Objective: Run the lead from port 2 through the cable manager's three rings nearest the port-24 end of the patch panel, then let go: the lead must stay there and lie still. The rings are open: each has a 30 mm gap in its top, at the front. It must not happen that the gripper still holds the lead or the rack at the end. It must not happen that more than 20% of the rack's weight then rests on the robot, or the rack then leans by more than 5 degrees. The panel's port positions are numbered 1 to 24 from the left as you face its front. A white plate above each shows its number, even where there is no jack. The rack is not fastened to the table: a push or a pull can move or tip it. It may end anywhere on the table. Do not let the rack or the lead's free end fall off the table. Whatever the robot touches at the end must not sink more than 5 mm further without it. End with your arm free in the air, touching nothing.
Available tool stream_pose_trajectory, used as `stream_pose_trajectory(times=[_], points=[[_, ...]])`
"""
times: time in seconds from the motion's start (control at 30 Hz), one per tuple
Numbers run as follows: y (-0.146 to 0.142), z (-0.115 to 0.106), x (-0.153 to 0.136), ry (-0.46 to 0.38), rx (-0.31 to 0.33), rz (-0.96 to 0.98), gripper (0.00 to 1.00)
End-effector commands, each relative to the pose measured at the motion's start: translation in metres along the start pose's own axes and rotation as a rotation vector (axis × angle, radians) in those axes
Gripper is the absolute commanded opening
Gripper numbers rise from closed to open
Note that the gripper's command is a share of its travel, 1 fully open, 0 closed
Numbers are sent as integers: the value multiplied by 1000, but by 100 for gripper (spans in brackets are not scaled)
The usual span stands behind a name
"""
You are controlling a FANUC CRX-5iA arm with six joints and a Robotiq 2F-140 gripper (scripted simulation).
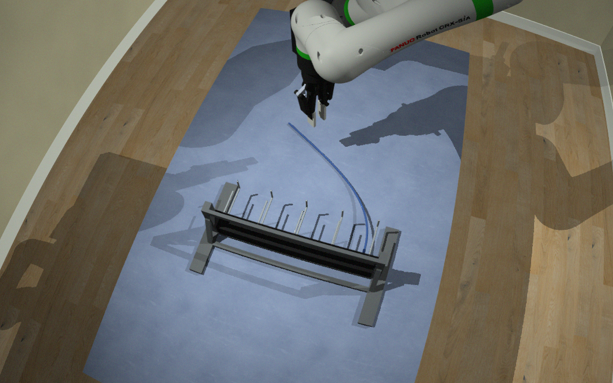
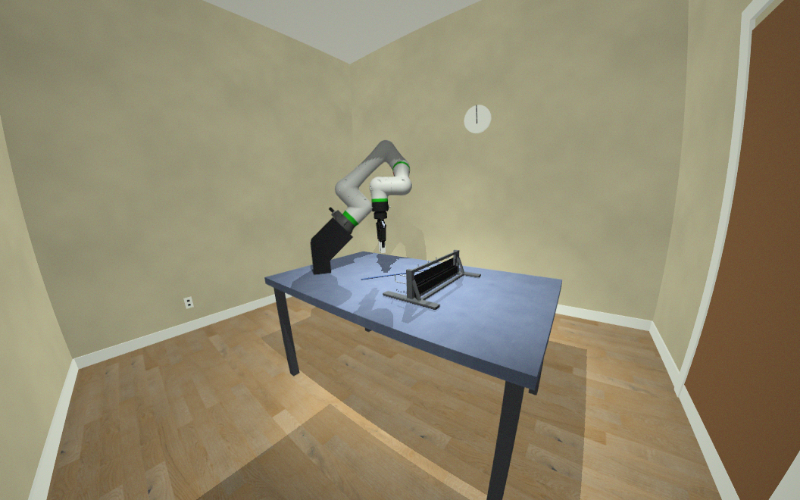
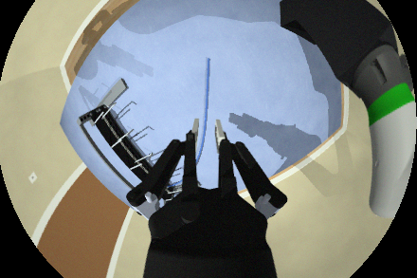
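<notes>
The blue lead (image 1: 336,168) (image 2: 378,276) (image 3: 207,83) runs from the right end of the grey rack (image 1: 289,236) (image 2: 434,279) (image 3: 104,128) in the top view and curves across the table. Its free end (image 1: 289,124) lies flat on the table. The lead passes through none of the rings (image 1: 250,202) at the rack's left end in that view. My gripper (image 1: 317,119) (image 2: 380,245) (image 3: 207,125) hangs above the table, just right of the free end. Its fingers stand a little apart with nothing between them.
The blue table (image 1: 252,309) (image 2: 484,323) carries the rack near its middle. The robot's black base (image 2: 327,248) (image 3: 329,21) stands near the middle of the table's far short edge. The table's edges lie well away from the rack's feet (image 1: 368,309).
</notes>
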State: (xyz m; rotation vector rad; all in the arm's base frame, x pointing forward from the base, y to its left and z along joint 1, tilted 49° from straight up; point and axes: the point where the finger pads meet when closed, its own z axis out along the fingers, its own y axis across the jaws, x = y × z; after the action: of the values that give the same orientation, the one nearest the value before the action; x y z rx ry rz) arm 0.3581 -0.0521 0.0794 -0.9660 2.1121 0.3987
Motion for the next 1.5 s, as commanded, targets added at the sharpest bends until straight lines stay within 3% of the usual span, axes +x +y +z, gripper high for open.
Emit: stream_pose_trajectory(times=[0.0,0.77,1.47], points=[[0,0,0,0,0,0,20],[0,11,0,0,0,0,20],[0,84,0,0,0,0,20]])
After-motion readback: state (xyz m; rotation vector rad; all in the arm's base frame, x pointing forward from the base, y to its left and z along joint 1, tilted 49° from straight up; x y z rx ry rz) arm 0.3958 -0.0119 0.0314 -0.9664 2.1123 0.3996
